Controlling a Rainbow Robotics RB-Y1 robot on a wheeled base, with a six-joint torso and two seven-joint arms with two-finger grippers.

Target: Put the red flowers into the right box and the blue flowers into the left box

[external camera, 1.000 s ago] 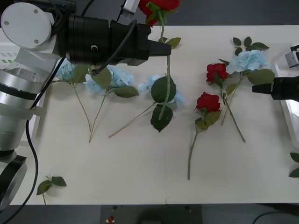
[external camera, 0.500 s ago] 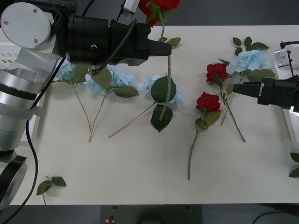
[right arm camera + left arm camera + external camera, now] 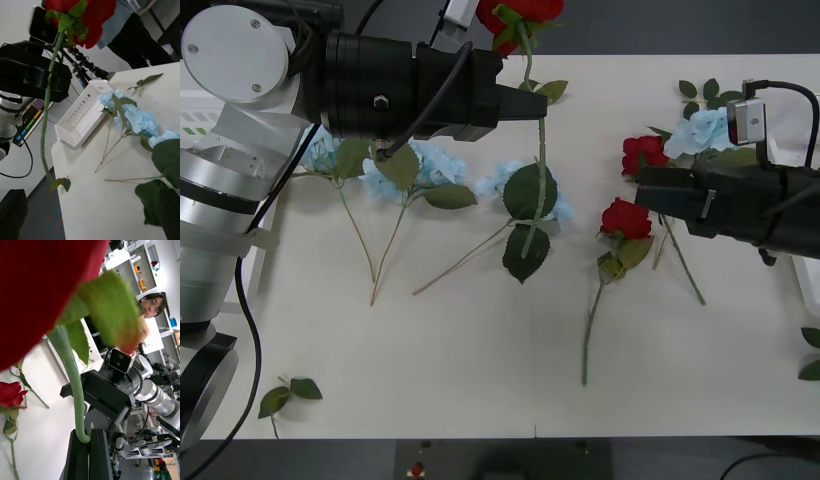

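Observation:
My left gripper (image 3: 538,110) is shut on the stem of a red flower (image 3: 520,15), held upright above the table's back edge. In the left wrist view its black fingers (image 3: 80,453) pinch the green stem. Two more red flowers (image 3: 643,152) (image 3: 625,218) lie right of centre. My right gripper (image 3: 642,187) hovers open between them. Blue flowers lie at the back left (image 3: 430,165), in the middle (image 3: 505,180) and at the back right (image 3: 710,128). The right box (image 3: 807,283) sits at the right edge, partly under the right arm. The left box (image 3: 80,116) stands beyond the blue flowers (image 3: 131,112).
Loose green leaf sprigs lie at the front left (image 3: 290,392), the right edge (image 3: 812,355) and the back right (image 3: 710,92). The left arm (image 3: 400,85) spans the back left of the table. The front half of the table has free room.
My right arm has swung in from the right edge, leftward over the table to the two lying roses. The left arm and its held rose have not moved.

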